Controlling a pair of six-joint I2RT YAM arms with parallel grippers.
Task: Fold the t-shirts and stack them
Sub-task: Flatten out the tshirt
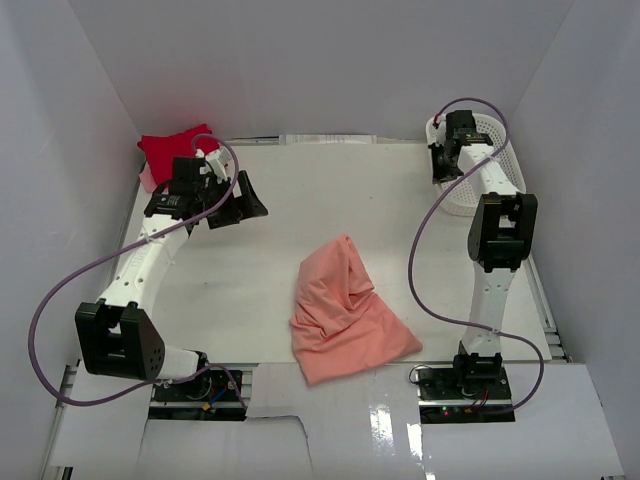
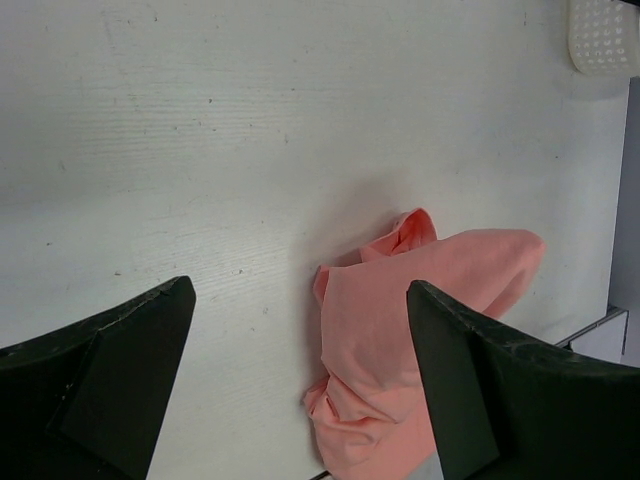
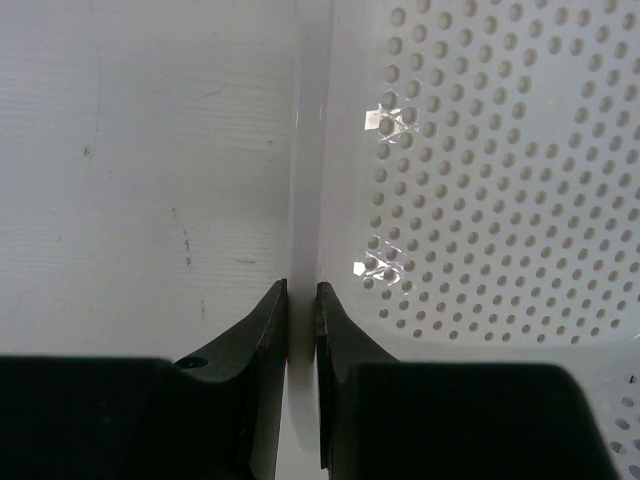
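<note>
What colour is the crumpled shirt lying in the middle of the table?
The shirt is plain salmon-pink, no pattern; the top external view shows it best.

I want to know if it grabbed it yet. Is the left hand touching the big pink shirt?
Apart. The top view shows bare table between the open left hand and the shirt.

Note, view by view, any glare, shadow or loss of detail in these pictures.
Top external: glare streaks the glossy front strip between the arm bases. Left wrist: the salmon-pink shirt throws a soft shadow to its left. Right wrist: bright glints on the basket floor; the black fingers lack detail.
</note>
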